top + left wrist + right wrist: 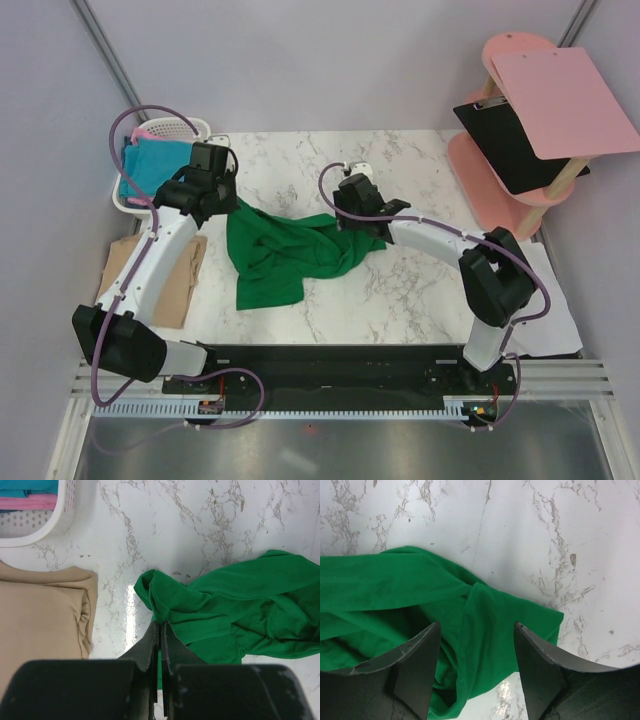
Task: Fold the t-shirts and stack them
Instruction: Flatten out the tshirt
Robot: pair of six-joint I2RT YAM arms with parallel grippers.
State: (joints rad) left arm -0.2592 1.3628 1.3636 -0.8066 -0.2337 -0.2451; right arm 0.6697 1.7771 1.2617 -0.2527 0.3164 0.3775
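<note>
Cloth of bright green t-shirt [285, 252] crumpled mid-table on glossy veined marble [400, 300], one edge pinched in closed left gripper [160, 626], right gripper [477, 627] spread open above a fold. Farther left, folded tan t-shirt [40, 610]; beyond, perforated white basket [45, 525].

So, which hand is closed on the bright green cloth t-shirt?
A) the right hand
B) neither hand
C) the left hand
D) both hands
C: the left hand has its fingers pressed together on a fold of the bright green cloth t-shirt, while the right hand stands wide open over the cloth.
</note>
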